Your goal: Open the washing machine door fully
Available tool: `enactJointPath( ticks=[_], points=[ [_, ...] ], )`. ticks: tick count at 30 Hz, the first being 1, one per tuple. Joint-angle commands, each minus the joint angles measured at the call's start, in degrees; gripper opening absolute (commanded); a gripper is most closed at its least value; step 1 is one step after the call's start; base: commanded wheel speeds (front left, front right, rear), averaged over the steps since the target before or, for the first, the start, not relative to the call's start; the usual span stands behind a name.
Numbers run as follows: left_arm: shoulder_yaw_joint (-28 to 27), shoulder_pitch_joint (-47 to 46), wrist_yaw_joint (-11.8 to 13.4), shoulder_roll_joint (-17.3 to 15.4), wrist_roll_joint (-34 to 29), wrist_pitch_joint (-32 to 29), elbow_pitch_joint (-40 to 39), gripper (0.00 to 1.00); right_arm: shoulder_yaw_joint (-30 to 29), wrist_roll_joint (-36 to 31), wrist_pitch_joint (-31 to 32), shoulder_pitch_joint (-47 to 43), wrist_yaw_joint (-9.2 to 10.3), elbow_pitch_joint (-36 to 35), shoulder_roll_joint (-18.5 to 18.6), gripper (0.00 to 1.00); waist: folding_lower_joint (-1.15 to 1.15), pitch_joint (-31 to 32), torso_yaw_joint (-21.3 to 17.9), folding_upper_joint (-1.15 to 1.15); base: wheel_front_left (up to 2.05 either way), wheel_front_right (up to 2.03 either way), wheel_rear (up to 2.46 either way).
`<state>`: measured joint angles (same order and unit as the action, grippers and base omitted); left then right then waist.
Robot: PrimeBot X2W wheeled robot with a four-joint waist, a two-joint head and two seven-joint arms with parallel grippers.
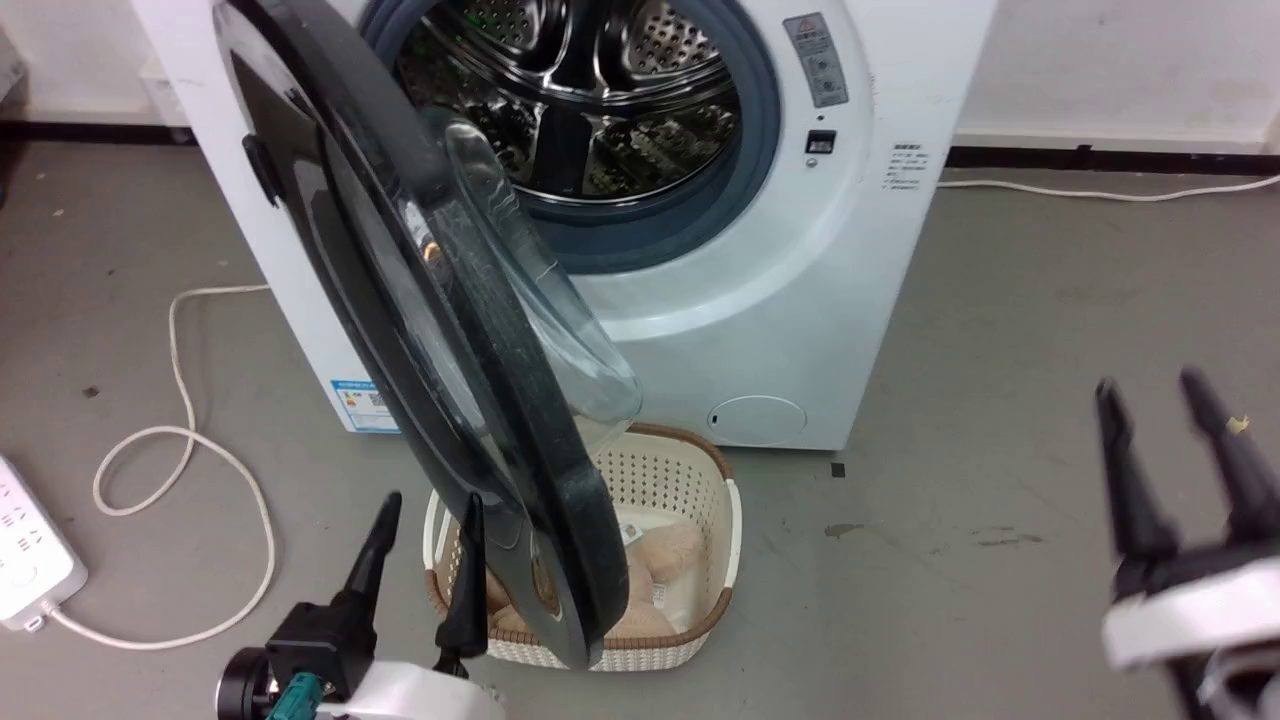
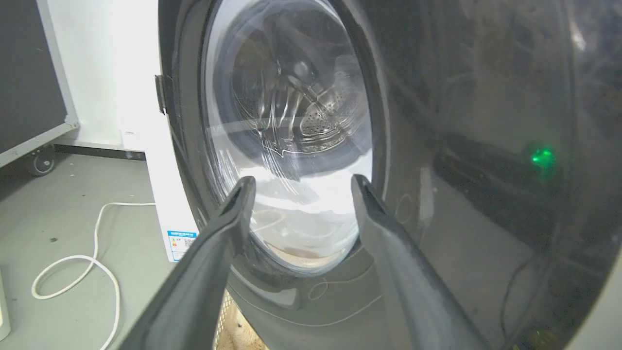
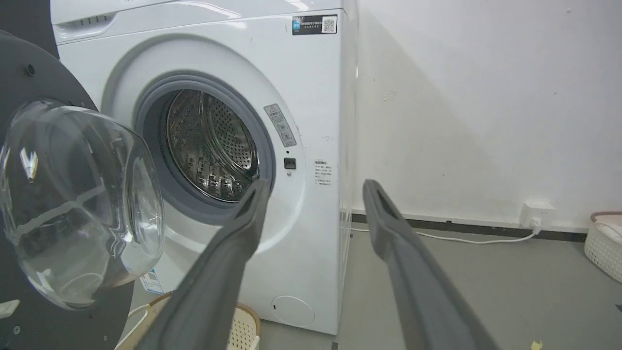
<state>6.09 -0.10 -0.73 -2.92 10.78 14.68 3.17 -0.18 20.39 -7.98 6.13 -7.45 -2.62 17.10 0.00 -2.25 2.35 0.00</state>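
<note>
The white washing machine [image 1: 800, 300] stands ahead, its steel drum [image 1: 580, 90] exposed inside the grey-blue ring. The glossy black washing machine door [image 1: 350, 260] hangs swung out toward me on its left-hand hinge, edge-on, its clear glass bowl [image 1: 530, 300] bulging to the right. My left gripper [image 1: 430, 505] is open just left of the door's lower rim, its right finger close to the outer face. From the left wrist, the door [image 2: 461, 146] is very near the open left gripper [image 2: 299, 182]. My right gripper [image 1: 1150, 385] hangs open over bare floor, far right of the machine [image 3: 311, 97] and door [image 3: 82, 204].
A cream perforated basket [image 1: 700, 480] holding pinkish cloth sits on the floor beneath the door's lower edge. A white cable [image 1: 180, 440] and power strip [image 1: 25, 550] lie at the left. Another cable [image 1: 1100, 190] runs along the wall. A second basket [image 3: 605, 243] stands far right.
</note>
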Motion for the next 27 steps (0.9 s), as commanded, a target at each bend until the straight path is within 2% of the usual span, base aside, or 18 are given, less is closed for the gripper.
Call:
enactJointPath(
  ticks=[1,5,7,11,18,19,20,22,27],
  points=[
    [-0.2,0.7,-0.6,-0.4,0.2,0.3,1.0,1.0,-0.6,-2.0,-1.3,-2.6,-0.03,-0.6,-2.6,1.0,0.0,0.4,-0.4,0.0,0.0,0.0,0.0],
    [-0.8,0.7,-1.3,-0.5,0.2,0.3,2.1,1.0,-1.5,-8.5,-3.5,-8.8,-0.03,-1.9,-9.0,1.0,0.0,0.7,-0.9,0.0,0.0,0.0,0.0],
    [-1.2,0.8,-1.3,-0.5,0.1,0.3,2.0,1.0,-1.9,-10.6,-4.2,-10.7,-0.03,-2.2,-11.0,1.0,0.0,0.8,-1.1,0.0,0.0,0.0,0.0],
    [-1.5,0.9,-1.4,-0.4,-0.4,0.3,1.3,1.0,-2.2,-12.9,-5.1,-12.5,-0.03,-2.2,-13.0,1.0,0.0,0.9,-1.3,0.0,0.0,0.0,0.0],
    [-1.3,1.4,-1.2,-0.2,-0.8,0.3,0.6,1.0,-3.0,-14.9,-6.0,-12.5,-0.03,-1.4,-13.9,1.0,0.0,1.0,-1.0,0.0,0.0,0.0,0.0],
    [-1.1,1.6,-1.4,-0.2,-0.5,0.3,0.8,0.56,-3.0,-15.0,-6.0,-12.5,-0.03,-1.2,-14.0,1.0,0.0,1.0,-0.9,0.0,0.0,0.0,0.0],
    [-1.0,1.6,-1.7,-0.2,-0.3,0.3,0.9,0.0,-3.0,-15.0,-6.1,-12.5,-0.03,-1.1,-14.0,1.0,0.0,1.1,-0.8,0.0,0.0,0.0,0.0],
    [-1.0,1.5,-1.7,-0.1,0.3,0.3,0.4,0.0,-3.0,-15.0,-6.2,-12.5,-0.03,-1.0,-14.1,1.0,0.0,1.0,-0.6,0.0,0.0,0.0,0.0],
    [-2.8,0.7,-0.1,0.0,1.1,0.3,-4.1,0.0,-3.2,-14.4,-6.4,-12.2,-0.03,-0.7,-14.2,1.0,0.0,1.0,-0.2,0.0,0.0,0.0,0.0]
  ],
)
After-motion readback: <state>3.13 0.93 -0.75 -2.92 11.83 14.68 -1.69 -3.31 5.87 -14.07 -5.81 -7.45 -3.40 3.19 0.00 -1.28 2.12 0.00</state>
